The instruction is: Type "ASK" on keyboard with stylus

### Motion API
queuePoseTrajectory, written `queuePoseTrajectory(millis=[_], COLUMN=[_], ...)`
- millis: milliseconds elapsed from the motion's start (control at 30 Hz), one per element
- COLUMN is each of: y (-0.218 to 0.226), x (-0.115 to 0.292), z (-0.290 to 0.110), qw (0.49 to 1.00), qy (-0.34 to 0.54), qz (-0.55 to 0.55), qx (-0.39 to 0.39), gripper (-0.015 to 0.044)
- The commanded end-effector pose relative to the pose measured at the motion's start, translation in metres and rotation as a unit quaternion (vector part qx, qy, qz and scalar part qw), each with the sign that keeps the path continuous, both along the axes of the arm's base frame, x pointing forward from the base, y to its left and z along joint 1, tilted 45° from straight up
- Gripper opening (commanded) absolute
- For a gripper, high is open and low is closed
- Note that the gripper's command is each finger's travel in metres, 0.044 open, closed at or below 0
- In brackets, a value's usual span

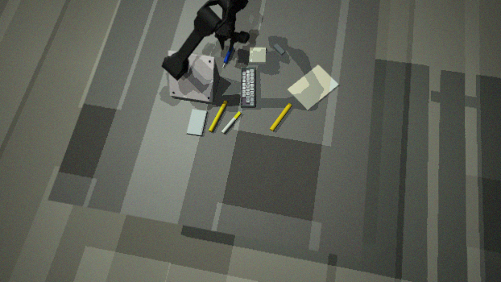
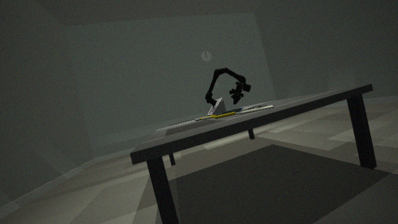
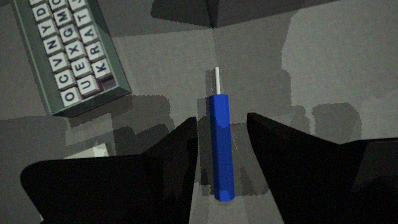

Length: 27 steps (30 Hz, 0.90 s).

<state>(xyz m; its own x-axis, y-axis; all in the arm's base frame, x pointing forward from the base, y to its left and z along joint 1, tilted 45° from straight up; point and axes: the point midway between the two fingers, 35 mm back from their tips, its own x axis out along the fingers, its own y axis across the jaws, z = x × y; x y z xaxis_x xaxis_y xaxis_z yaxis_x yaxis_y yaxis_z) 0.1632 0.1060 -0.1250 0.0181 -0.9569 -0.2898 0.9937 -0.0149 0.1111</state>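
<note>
The blue stylus (image 1: 227, 58) (image 3: 221, 145) lies on the desk, its thin pale tip pointing up the wrist view, away from the gripper. My gripper (image 1: 227, 45) (image 2: 236, 102) (image 3: 221, 121) is partly open and empty above the stylus. In the wrist view the stylus appears between the two black fingers, roughly in line with the gap. The keyboard (image 1: 248, 86) (image 3: 118, 92) lies beside it, at the upper left of the wrist view. There the K key (image 3: 101, 68) is near its corner, and the A key (image 3: 90, 33) is further up the same row; S is out of view.
A cream note (image 1: 258, 55) and a grey block (image 1: 279, 49) lie near the keyboard's end. A large cream sheet (image 1: 303, 90), yellow sticks (image 1: 217, 117) (image 1: 280, 117), a white-and-yellow pen (image 1: 231, 122) and a pale card (image 1: 197, 122) lie around. The arm's pale base block (image 1: 203, 86) stands beside the keyboard.
</note>
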Motion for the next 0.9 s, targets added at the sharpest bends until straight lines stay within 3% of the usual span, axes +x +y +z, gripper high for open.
queuePoseTrajectory(millis=[0,867], y=[0.000,-0.012], x=[-0.001,-0.002], z=[-0.001,-0.014], qw=[1.000,1.000], qy=[-0.008,-0.008], qz=[-0.005,-0.005], qx=[-0.002,-0.002], gripper=[0.0150,0.0150])
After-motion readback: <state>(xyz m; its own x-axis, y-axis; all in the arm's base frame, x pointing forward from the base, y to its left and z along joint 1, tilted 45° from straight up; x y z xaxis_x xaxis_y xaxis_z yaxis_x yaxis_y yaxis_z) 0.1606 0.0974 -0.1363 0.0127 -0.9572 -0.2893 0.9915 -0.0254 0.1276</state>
